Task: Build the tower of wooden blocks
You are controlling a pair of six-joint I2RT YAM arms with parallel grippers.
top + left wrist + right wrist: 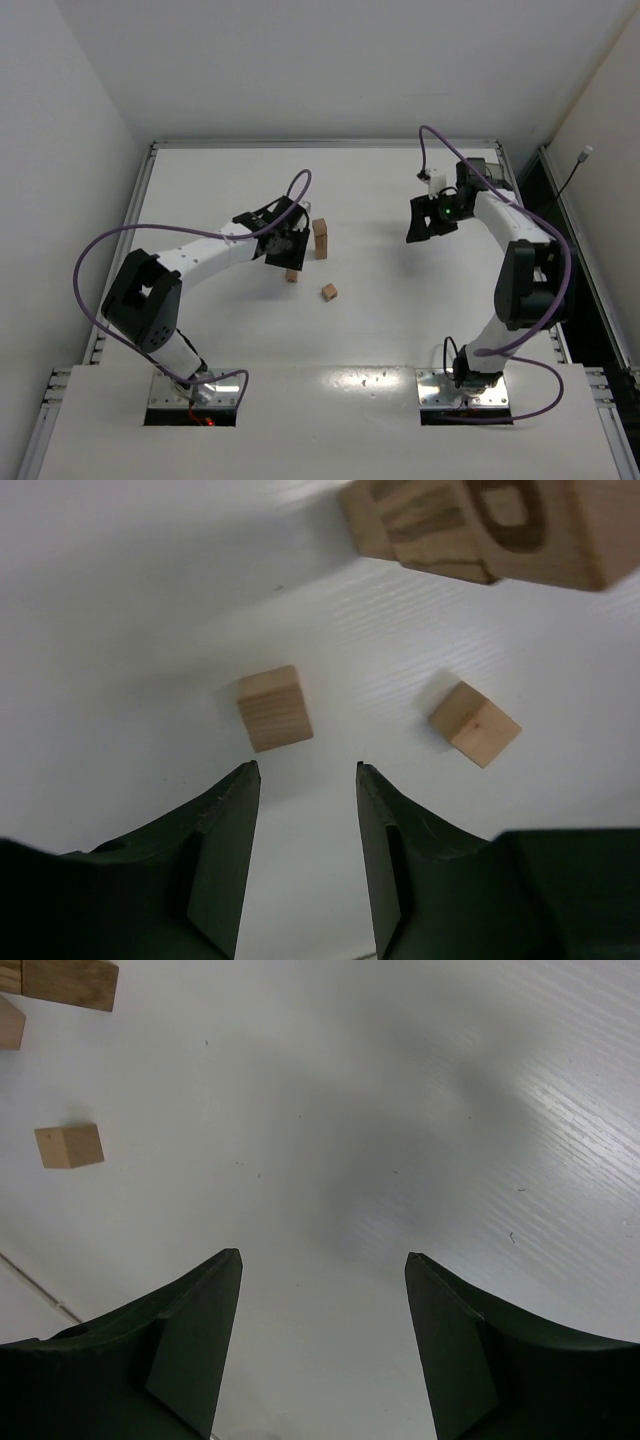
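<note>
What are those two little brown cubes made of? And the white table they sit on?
The left cube and the right cube look like bare, unpainted wood: tan, with fine grain lines on their faces. The table looks matte white with faint straight lines across it, maybe painted board or plastic; the look alone can't settle which.

Tower (320, 238) just beside left hand (305, 768)

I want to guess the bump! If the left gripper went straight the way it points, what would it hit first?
Probably the small wood block just ahead of the left gripper, a bit off its centre line. The tower stands farther off, to the right. Depth is unclear; it might miss.
</note>
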